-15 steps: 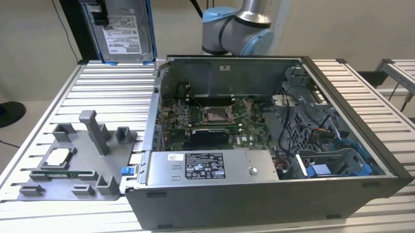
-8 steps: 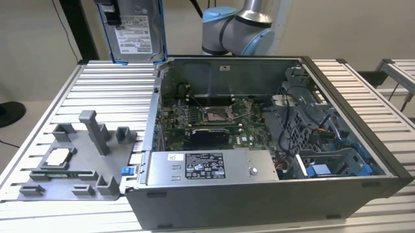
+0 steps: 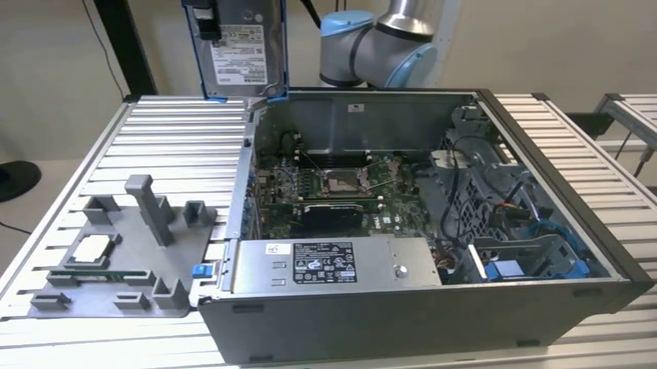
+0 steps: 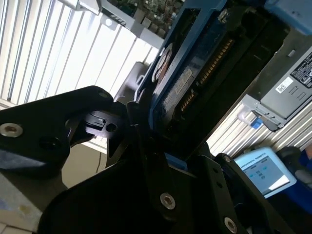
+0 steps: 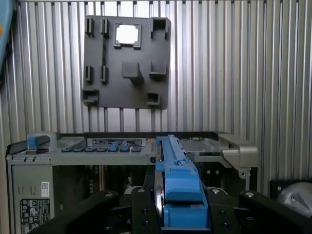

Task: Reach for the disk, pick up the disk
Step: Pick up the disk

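The disk [image 3: 241, 50], a silver-grey drive with a white label in a bright blue bracket, hangs upright in the air above the back corner of the open case on the exterior view's left. In the first wrist view it stands edge-on, its blue bracket [image 5: 178, 178] running between two black fingers [image 5: 139, 209]. My gripper [image 5: 181, 214] is shut on the disk. In the second wrist view the disk [image 4: 195, 73] shows its underside with a connector row, clamped by the gripper [image 4: 163, 151].
The open computer case [image 3: 411, 315] with motherboard and power supply [image 3: 328, 265] sits mid-table. A grey fixture plate [image 3: 113, 265] holding a square CPU chip [image 3: 92, 247] lies on the exterior view's left. The arm [image 3: 380, 46] stands behind the case. The table is ribbed metal [image 3: 175, 131].
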`<action>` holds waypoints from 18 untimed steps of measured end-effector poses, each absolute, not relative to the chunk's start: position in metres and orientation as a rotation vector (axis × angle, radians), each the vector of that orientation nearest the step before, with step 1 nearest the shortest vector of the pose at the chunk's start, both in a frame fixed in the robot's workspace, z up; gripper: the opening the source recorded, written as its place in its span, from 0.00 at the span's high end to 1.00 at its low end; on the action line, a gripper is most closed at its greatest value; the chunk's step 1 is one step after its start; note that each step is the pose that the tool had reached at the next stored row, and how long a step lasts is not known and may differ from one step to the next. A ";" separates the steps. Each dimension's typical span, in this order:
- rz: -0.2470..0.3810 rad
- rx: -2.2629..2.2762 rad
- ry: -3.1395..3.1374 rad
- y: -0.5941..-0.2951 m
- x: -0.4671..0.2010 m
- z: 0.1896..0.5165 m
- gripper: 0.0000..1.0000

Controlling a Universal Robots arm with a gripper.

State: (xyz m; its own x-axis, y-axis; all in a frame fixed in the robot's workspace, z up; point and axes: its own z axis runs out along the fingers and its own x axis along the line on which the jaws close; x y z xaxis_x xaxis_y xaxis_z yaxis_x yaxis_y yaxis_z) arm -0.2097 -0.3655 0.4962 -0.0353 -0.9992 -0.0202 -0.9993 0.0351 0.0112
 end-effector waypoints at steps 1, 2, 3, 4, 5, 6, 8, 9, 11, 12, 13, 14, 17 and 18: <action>0.035 -2.177 2.255 -0.366 -0.206 0.496 1.00; 0.035 -2.177 2.255 -0.366 -0.202 0.496 1.00; 0.035 -2.177 2.255 -0.366 -0.198 0.496 1.00; 0.035 -2.177 2.255 -0.366 -0.194 0.496 1.00; 0.035 -2.177 2.255 -0.366 -0.191 0.496 1.00; 0.035 -2.177 2.255 -0.366 -0.187 0.496 1.00; 0.035 -2.177 2.255 -0.366 -0.180 0.496 1.00; 0.035 -2.177 2.255 -0.366 -0.176 0.496 1.00; 0.035 -2.177 2.255 -0.366 -0.168 0.496 1.00; 0.035 -2.177 2.255 -0.366 -0.165 0.496 1.00; 0.035 -2.177 2.255 -0.366 -0.161 0.496 1.00; 0.035 -2.178 2.255 -0.366 -0.157 0.496 1.00; 0.035 -2.177 2.255 -0.366 -0.146 0.496 1.00; 0.035 -2.178 2.256 -0.366 -0.142 0.496 1.00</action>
State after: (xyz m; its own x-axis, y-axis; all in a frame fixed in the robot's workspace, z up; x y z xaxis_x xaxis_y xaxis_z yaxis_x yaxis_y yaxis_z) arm -0.1422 -0.3655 0.4962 -0.0353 -0.9992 -0.0201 -0.9993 0.0351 0.0118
